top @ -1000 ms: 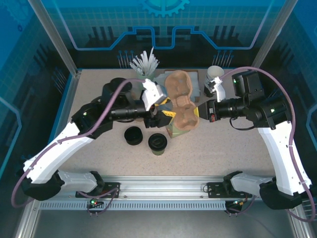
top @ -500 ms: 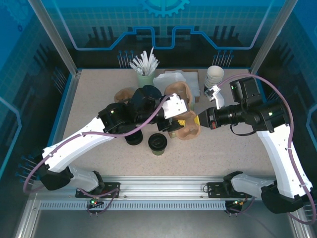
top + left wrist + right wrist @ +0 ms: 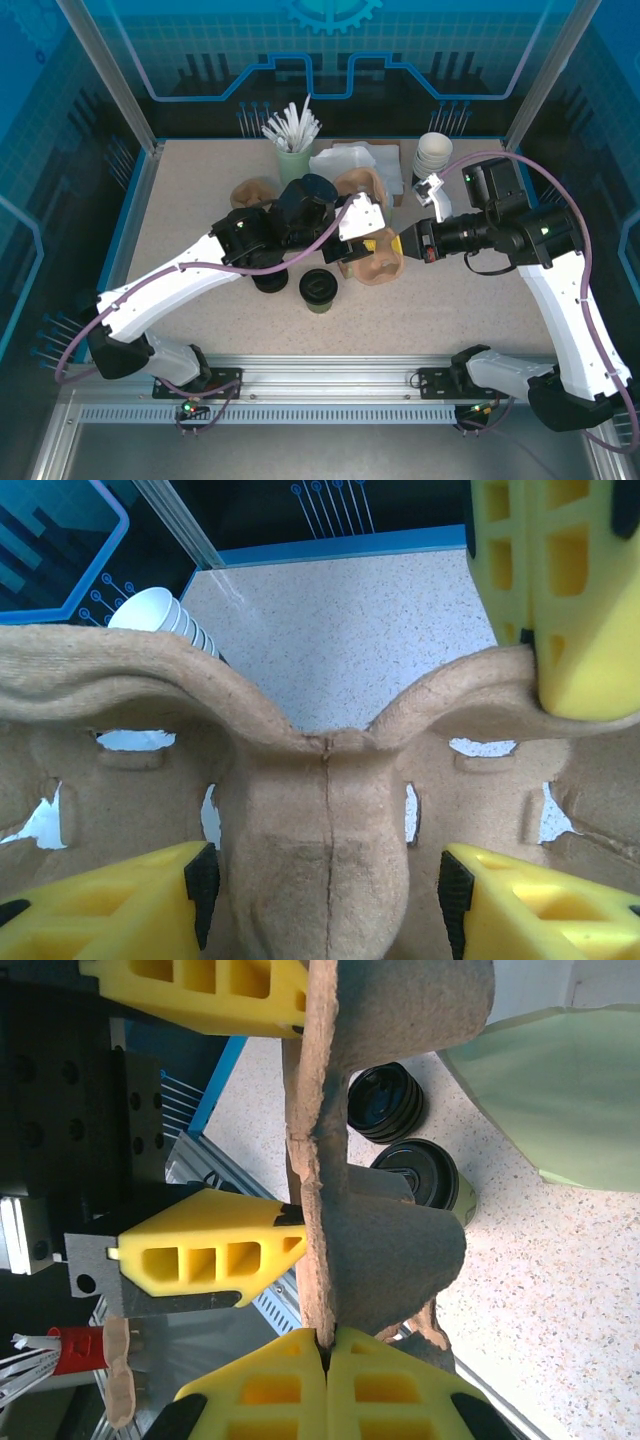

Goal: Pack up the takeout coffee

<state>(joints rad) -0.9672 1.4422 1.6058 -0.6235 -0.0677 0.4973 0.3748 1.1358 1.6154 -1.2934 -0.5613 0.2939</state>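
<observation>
The takeout coffee (image 3: 318, 290), a pale green cup with a black lid, stands on the table in front of the arms; it is seen again past the carrier as the coffee (image 3: 420, 1175). My right gripper (image 3: 403, 243) is shut on the rim of a brown pulp cup carrier (image 3: 380, 265) and holds it above the table. The pinch of that gripper (image 3: 327, 1355) on the carrier's edge (image 3: 310, 1160) is plain. My left gripper (image 3: 372, 238) reaches over the carrier. Its jaws (image 3: 327, 890) stand open astride the carrier's middle ridge (image 3: 330, 810), with a gap on each side.
A stack of black lids (image 3: 268, 278) lies left of the coffee. At the back stand a green cup of stirrers (image 3: 294, 160), napkins (image 3: 350, 160), a stack of white cups (image 3: 433, 153) and a second carrier (image 3: 250, 190). A blue rim edges the table.
My left arm has shifted slightly right and is over the carrier's middle. My right gripper has kept its hold and shifted the carrier slightly toward the front.
</observation>
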